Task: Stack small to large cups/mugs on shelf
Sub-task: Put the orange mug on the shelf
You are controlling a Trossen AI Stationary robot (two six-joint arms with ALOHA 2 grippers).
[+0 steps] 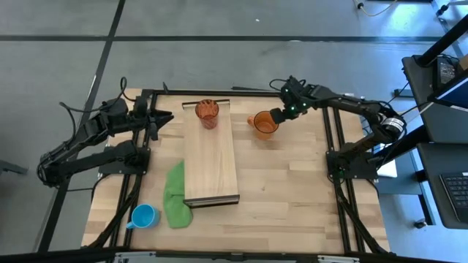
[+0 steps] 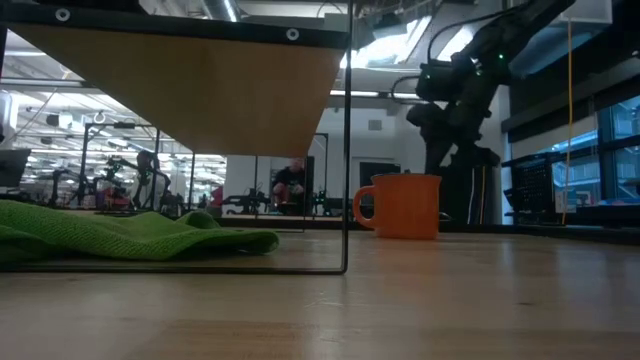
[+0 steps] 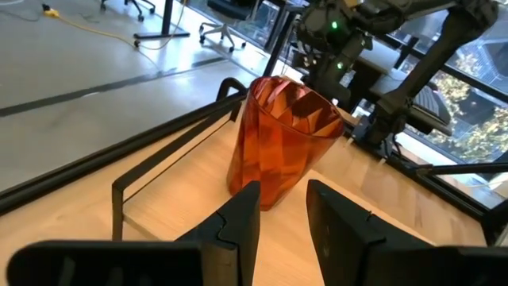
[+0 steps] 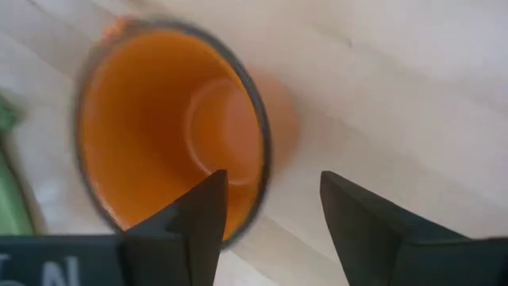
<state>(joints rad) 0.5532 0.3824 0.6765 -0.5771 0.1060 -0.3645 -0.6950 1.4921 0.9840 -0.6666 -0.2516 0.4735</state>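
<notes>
The dark red tumbler (image 1: 207,113) stands upright on its base at the far end of the light-wood shelf (image 1: 210,164); it also shows in the left wrist view (image 3: 282,143). The orange mug (image 1: 264,126) stands on the table right of the shelf, also in the low view (image 2: 405,205). The light blue mug (image 1: 144,215) stands at the near left. My right gripper (image 4: 270,214) is open just above the orange mug (image 4: 171,131), one finger over its inside and one outside the rim. My left gripper (image 1: 162,117) is open left of the shelf, pointing at the tumbler.
A green cloth (image 1: 175,196) lies beside the shelf's near left corner, between the shelf and the blue mug. The shelf stands raised on thin black legs (image 2: 346,150). Black frame rails run along the table's left and right edges.
</notes>
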